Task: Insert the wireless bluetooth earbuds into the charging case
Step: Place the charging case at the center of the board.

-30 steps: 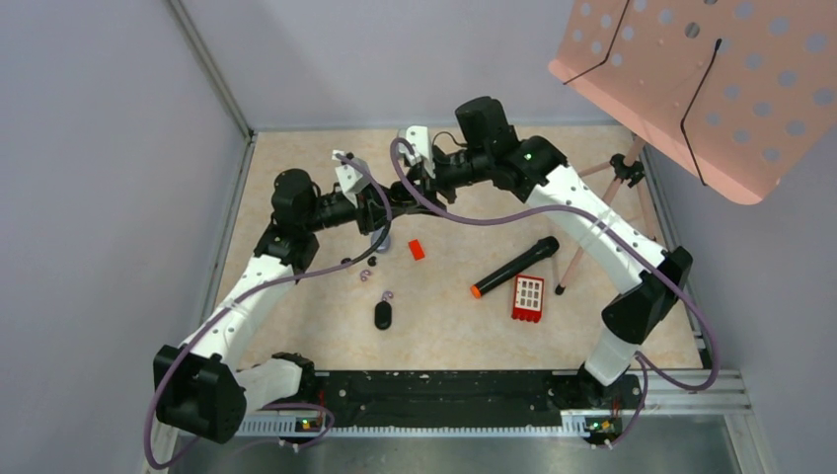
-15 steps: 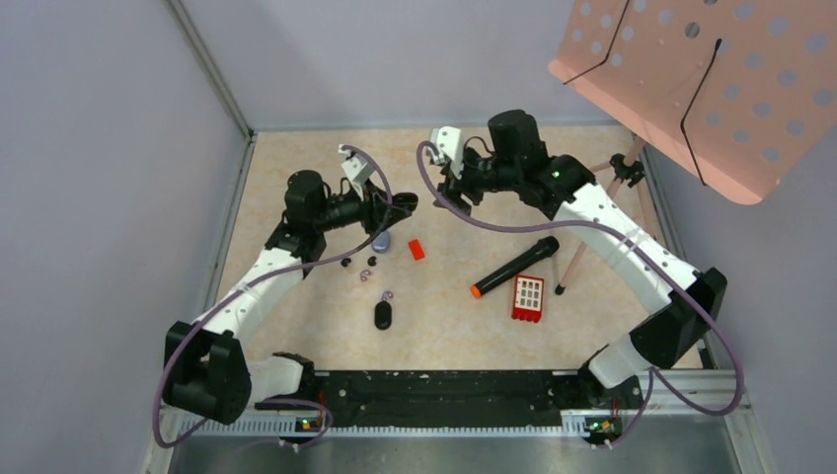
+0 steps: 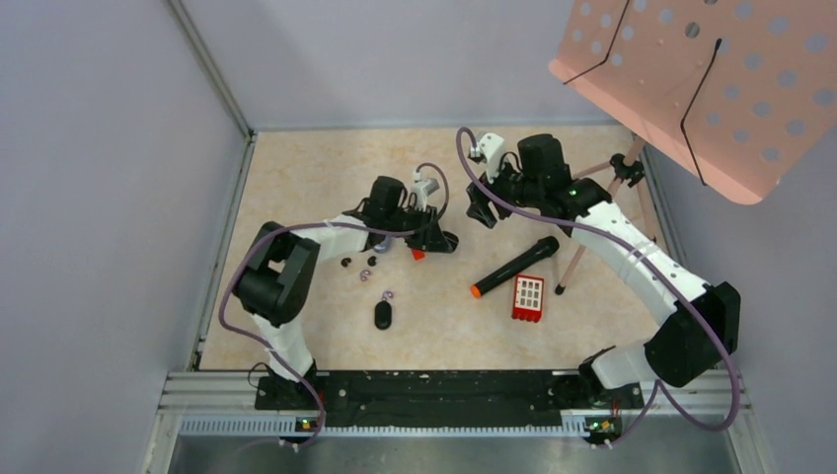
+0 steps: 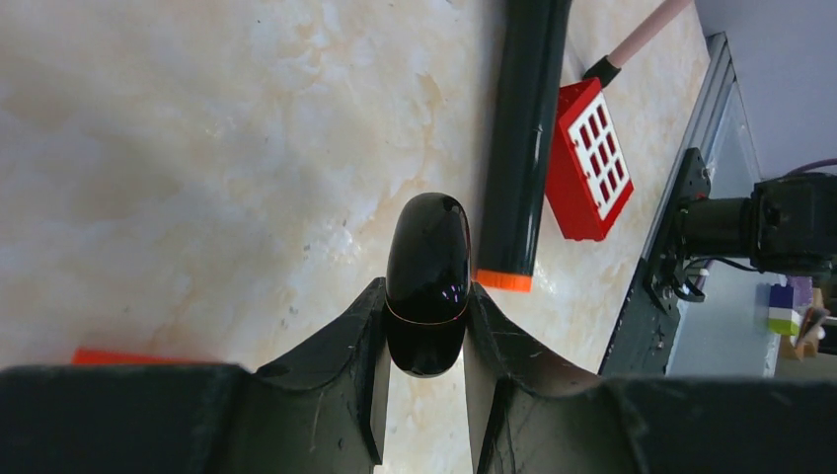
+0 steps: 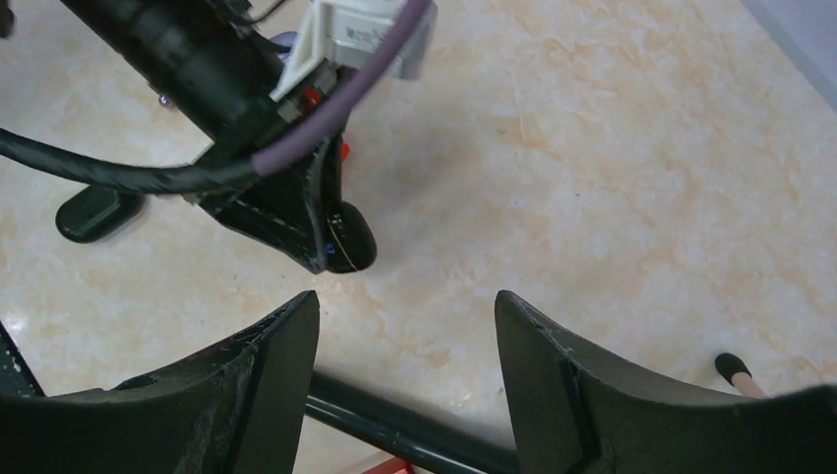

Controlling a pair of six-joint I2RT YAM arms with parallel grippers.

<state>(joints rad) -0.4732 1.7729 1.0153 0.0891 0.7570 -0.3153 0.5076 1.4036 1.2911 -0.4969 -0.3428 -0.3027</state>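
Now carried rightward, the glossy black oval charging case (image 4: 426, 257) is being pinched in the left jaws, right jaws hanging spread nearby, tiny black earbuds (image 3: 345, 263) lying uninserted.

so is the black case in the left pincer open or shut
Shut. The glossy black case held in the left pincer shows only a thin closed seam around its body, with no lid lifted or gap.
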